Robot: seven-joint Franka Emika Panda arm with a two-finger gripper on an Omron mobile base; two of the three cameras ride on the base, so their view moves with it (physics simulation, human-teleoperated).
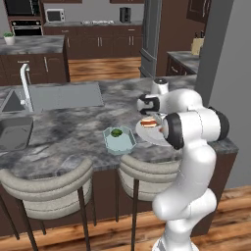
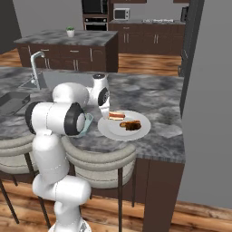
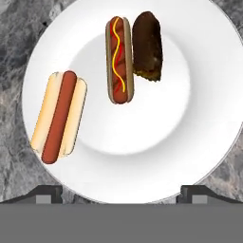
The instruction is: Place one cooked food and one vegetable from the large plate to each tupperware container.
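The end effector (image 3: 121, 192) hovers open above the round, glossy white plate (image 3: 209, 95). On the plate lie a pale-bunned sausage (image 3: 59, 116), a mustard-striped brown piece (image 3: 119, 59) and a dark rough lump (image 3: 147, 45).

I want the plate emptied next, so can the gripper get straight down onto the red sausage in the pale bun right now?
Probably yes. The gripper hangs over the wide white plate, jaws open, and the red sausage in its pale bun lies apart from the other pieces.

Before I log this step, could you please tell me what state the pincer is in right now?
Pincer: open and holding nothing, poised above the large white plate, its fingertips spread wide apart.
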